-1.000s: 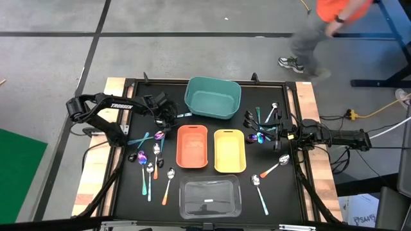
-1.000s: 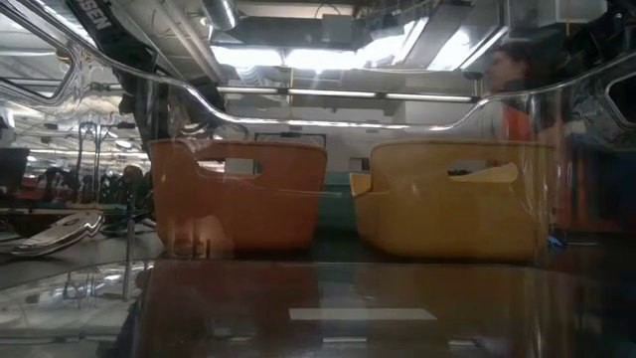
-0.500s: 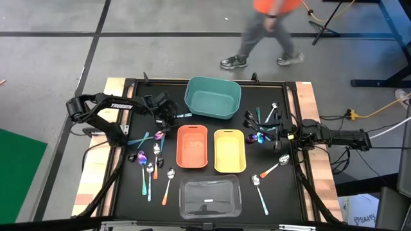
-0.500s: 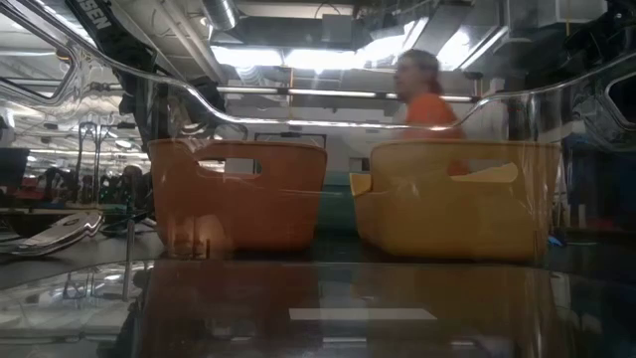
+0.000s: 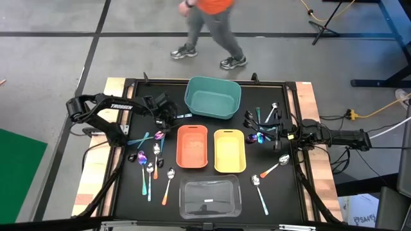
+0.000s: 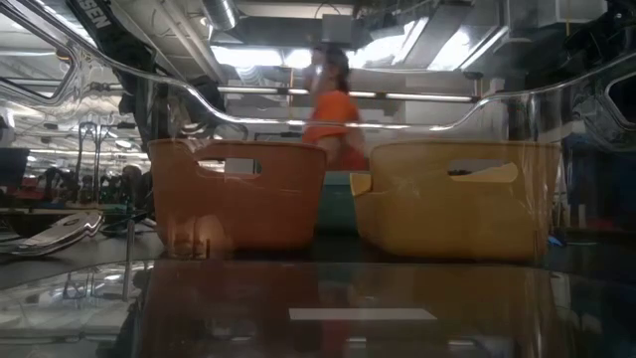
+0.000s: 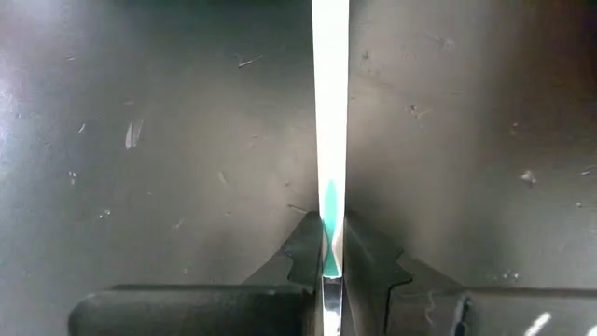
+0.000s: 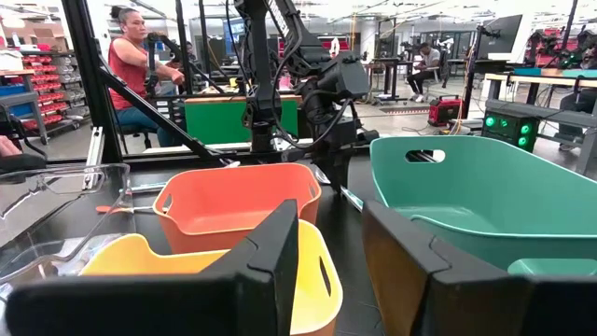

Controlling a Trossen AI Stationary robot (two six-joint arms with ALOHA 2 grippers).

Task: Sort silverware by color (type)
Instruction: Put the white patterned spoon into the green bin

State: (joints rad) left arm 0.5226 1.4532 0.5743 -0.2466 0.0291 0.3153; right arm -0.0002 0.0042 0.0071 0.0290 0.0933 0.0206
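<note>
Teal-handled spoon (image 7: 329, 201) clamped in left end effector (image 7: 329, 266); right end effector (image 8: 328, 257) gapes empty; four bins (image 5: 212, 97).

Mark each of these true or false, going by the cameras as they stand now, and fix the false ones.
1. The left gripper is shut on a teal-handled utensil. True.
2. The orange bin sits beside the yellow bin. True.
3. The teal bin holds several spoons. False: it shows none inside.
4. The right gripper is clamped on a spoon. False: its fingers stand open with nothing between them.
5. The clear bin lies at the table edge opposite the teal bin. True.
6. All the silverware lies left of the bins. False: groups lie on both sides.
</note>
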